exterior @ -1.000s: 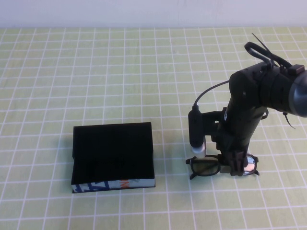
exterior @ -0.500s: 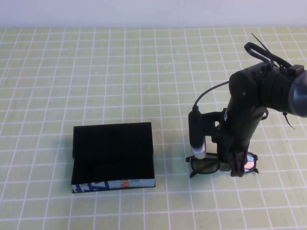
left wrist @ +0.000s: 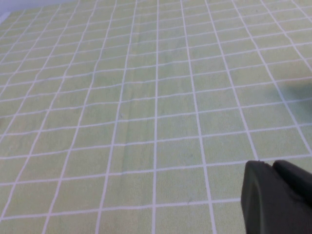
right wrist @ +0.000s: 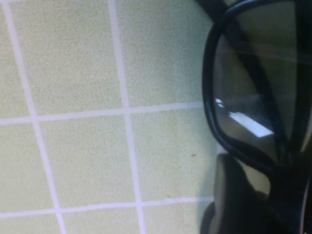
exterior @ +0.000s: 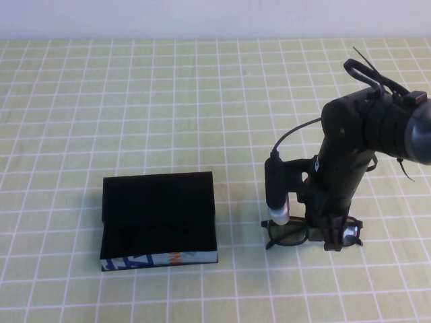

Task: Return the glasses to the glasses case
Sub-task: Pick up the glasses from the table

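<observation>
Green-gridded bench (exterior: 135, 101): right gripper (exterior: 330, 239) is down over the glasses (exterior: 291, 233), jaws seemingly closing on the frame. Next: lift leftward to the open glasses case (exterior: 159, 219). Left gripper (left wrist: 278, 197) sits parked, jaw state unclear.

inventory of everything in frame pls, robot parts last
glasses case: 1, black with a blue, white and orange printed front edge, lid open, on the table left of centre, near side.
glasses: 1 pair, black frame with clear lenses, on the table to the right of the case, apart from it, under the right gripper.
table: 1, light green cover with a white grid, carries everything.
right gripper: 1, black, down at the glasses around the bridge; whether it has closed on the frame cannot be told.
left gripper: 1, black, seen only in the left wrist view above bare table; not in the high view.
</observation>
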Tool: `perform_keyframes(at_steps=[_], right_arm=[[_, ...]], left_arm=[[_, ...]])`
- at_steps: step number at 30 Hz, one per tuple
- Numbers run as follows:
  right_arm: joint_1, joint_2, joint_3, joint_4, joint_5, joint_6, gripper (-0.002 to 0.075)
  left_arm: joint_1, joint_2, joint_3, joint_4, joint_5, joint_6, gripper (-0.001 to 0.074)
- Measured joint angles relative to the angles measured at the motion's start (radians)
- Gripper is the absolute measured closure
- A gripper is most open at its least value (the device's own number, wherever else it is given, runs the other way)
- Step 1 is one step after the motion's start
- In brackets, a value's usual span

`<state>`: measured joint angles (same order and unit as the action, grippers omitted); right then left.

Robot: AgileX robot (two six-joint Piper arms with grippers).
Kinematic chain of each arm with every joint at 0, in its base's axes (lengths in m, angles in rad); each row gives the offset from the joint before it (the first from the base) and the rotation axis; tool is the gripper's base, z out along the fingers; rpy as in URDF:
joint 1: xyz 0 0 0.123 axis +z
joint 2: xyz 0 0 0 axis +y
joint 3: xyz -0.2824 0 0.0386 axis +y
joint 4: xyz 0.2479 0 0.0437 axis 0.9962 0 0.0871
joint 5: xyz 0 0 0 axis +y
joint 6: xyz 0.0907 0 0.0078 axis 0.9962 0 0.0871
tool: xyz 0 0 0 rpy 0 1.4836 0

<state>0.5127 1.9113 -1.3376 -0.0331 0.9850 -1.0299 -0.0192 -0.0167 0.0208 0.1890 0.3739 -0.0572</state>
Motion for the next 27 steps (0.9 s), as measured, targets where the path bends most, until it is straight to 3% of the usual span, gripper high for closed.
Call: perform_keyframes(at_steps=[15, 27], right_arm=[[0.000, 0.000, -0.002, 0.007, 0.030, 0.000, 0.0664], [0.027, -0.025, -0.018, 0.027, 0.108, 0.075, 0.0671]], left_arm=[[0.000, 0.000, 0.000, 0.000, 0.000, 0.000, 0.0735], [0.000, 0.000, 0.000, 0.000, 0.000, 0.000, 0.0735]])
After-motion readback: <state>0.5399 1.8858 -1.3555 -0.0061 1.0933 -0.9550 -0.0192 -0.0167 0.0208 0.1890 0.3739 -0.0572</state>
